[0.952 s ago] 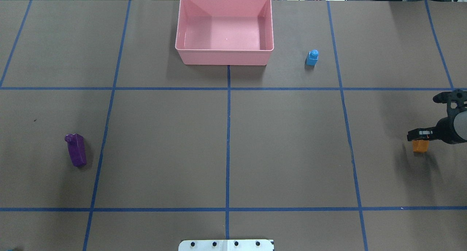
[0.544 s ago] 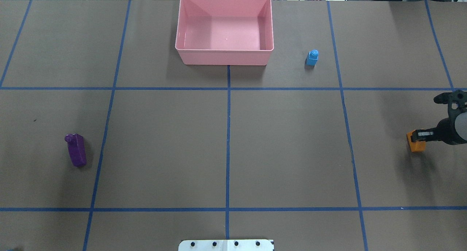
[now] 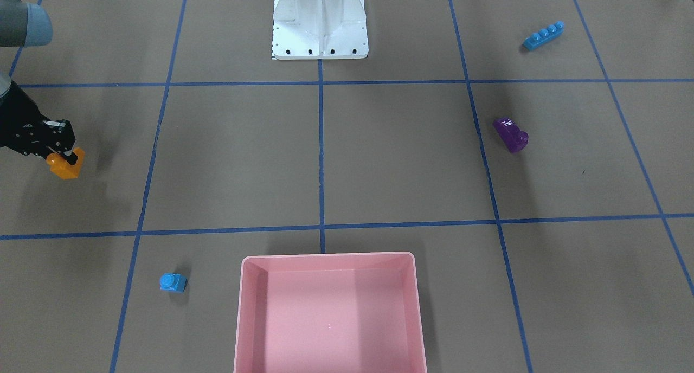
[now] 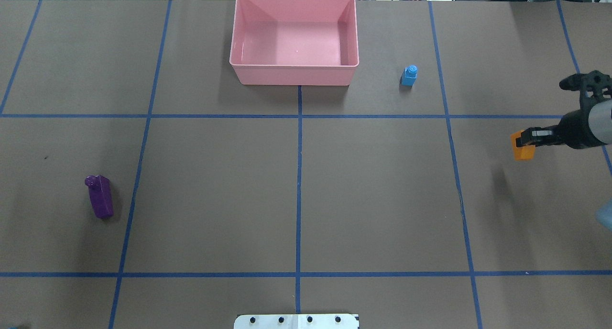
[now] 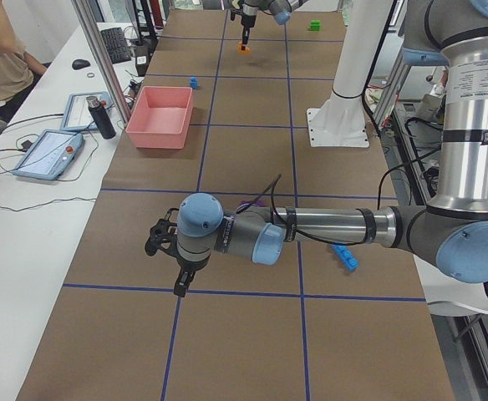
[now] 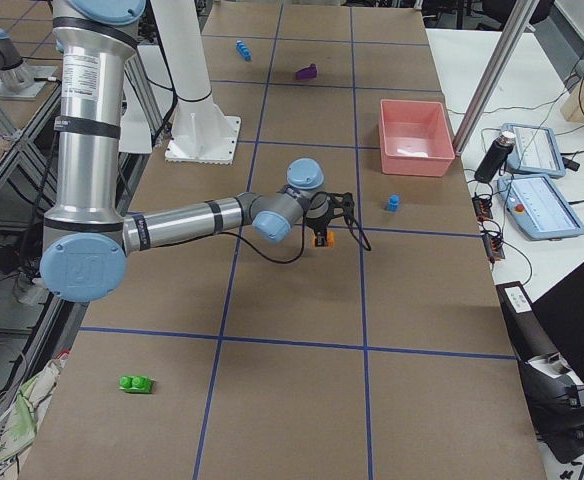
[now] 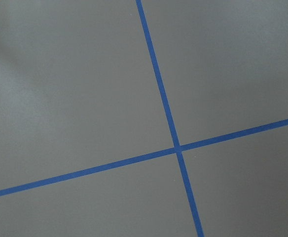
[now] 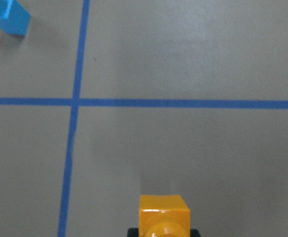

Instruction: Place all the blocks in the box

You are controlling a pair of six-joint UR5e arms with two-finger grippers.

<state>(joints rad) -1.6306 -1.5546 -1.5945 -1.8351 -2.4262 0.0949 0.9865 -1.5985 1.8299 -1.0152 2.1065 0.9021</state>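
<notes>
Right hand [image 4: 527, 137] points steeply down, gripping the orange block [image 4: 522, 151] aloft.

Table [image 4: 382, 200]: flat surface covered in brown paper, divided into rectangles by blue tape lines [image 4: 299, 176].

Items resting directly on it:
- White robot base [image 3: 320, 20]: on the centre line, at the robot's edge
- Box [image 4: 294, 75]: pink, on the centre line, at the far edge
- Small blue block [image 4: 409, 75]: upright, near the box on its right, not touching
- Purple block [image 4: 100, 196]: left half, well apart from the box
- Long blue block [image 3: 543, 35]: left of the base
- Green block [image 6: 136, 383]: far right end
</notes>
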